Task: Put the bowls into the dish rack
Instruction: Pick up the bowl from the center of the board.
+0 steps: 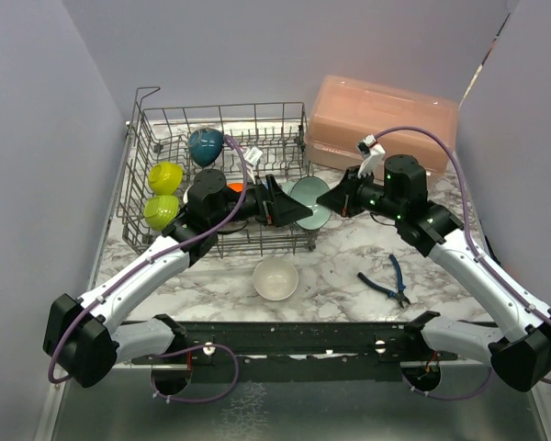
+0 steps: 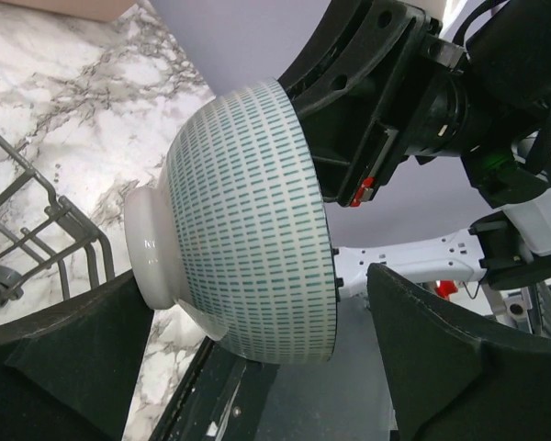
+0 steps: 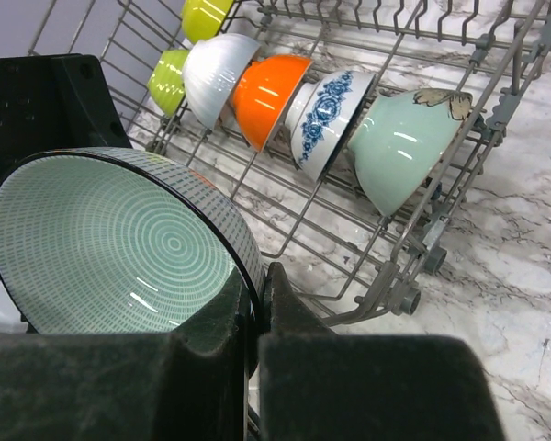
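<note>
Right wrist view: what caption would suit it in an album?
Right claw pinching a patterned teal bowl by its rim, beside the dish rack lined with colourful bowls.

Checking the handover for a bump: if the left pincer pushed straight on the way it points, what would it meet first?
Most likely the teal-patterned bowl, which sits between its open fingers; the right pincer gripping the bowl's rim is just behind.

The top camera looks down on the whole table (image 1: 349,262), while both wrist cameras see one patterned bowl (image 2: 248,220) closely from opposite sides.
</note>
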Available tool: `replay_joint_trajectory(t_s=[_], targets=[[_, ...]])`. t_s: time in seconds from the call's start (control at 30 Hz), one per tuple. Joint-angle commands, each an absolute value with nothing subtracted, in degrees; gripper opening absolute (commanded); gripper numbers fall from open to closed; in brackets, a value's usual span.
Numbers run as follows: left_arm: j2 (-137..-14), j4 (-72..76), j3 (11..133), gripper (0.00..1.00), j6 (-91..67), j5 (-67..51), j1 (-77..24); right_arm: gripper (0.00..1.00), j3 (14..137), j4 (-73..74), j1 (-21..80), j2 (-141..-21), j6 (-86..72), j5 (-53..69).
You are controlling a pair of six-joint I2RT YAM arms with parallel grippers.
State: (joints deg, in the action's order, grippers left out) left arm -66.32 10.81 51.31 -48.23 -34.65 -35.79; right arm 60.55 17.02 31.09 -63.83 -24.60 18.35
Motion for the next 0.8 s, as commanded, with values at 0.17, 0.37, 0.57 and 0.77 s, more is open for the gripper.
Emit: replay_joint_trajectory(t_s=[0.17, 0.37, 0.57, 0.77], targets=[[-67.3, 18.9, 50.6, 0.77, -53.3, -40.0, -35.8, 0.0, 60.8, 12.5, 30.8, -62.3, -25.7, 20.7], [-67.8, 19.0, 50.1, 0.41, -53.2, -41.3, -35.4, 0.0, 61.3, 13.0, 30.8, -63.0, -25.7, 20.7], [-68.1, 19.2, 50.3, 0.16, -52.7, -41.7, -34.8, 0.1, 61.4, 13.5, 30.8, -63.4, -25.6, 20.1], [-68.4, 19.2, 50.5, 0.0, -52.1, -41.6, -34.0, 0.39, 61.6, 14.1, 30.8, -64.1, -25.5, 19.8]])
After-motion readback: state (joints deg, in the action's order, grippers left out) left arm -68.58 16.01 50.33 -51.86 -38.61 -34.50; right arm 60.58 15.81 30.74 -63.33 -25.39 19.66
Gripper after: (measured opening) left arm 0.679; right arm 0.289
